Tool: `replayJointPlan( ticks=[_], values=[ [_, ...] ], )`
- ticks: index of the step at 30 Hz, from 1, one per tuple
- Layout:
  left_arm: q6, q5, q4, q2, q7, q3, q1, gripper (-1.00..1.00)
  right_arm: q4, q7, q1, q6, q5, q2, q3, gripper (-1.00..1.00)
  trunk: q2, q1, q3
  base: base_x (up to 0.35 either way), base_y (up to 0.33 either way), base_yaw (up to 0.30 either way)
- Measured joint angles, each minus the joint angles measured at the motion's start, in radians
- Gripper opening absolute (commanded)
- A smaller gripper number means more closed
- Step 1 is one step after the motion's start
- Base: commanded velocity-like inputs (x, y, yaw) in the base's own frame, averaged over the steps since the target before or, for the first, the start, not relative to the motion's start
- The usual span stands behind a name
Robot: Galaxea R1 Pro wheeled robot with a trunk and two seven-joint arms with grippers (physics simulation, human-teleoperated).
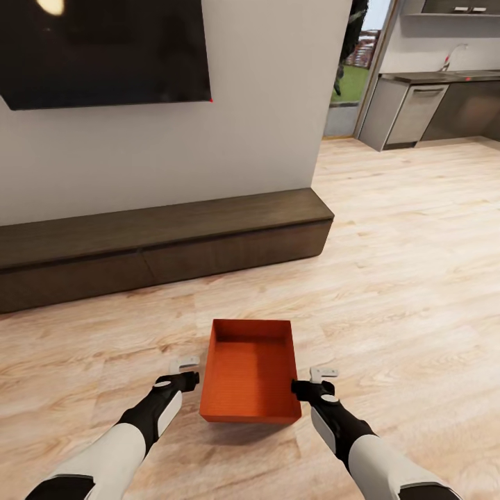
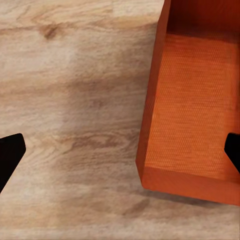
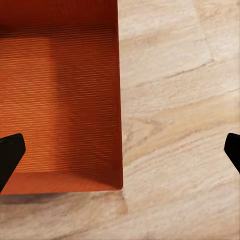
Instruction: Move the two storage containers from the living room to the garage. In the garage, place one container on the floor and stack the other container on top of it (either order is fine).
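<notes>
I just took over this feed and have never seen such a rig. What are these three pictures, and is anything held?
You are driving a wheeled robot with two arms. The head camera looks down over both. An open-topped orange-red rectangular storage container sits empty on the light wood plank floor, between the left gripper and the right gripper. Each wrist camera looks along its own gripper's dark fingertips, one wall of the container between them. Both grippers look open; nothing is held. Behind stand a long dark low bench and a black TV.

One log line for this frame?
room: living | bin: on wood floor, empty | left gripper: open, beside bin | right gripper: open, beside bin
</notes>
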Motion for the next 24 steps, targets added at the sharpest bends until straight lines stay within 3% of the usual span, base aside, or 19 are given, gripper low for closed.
replayJointPlan(
  ticks=[24],
  values=[
    [0.012,0.0,-0.001,-0.007,0.0,-0.002,0.0,1.0,0.0,0.009,0.0,-0.008,0.001,0.002,-0.001,1.0,-0.168,0.092,-0.075,0.0,0.0,0.0]
  ],
)
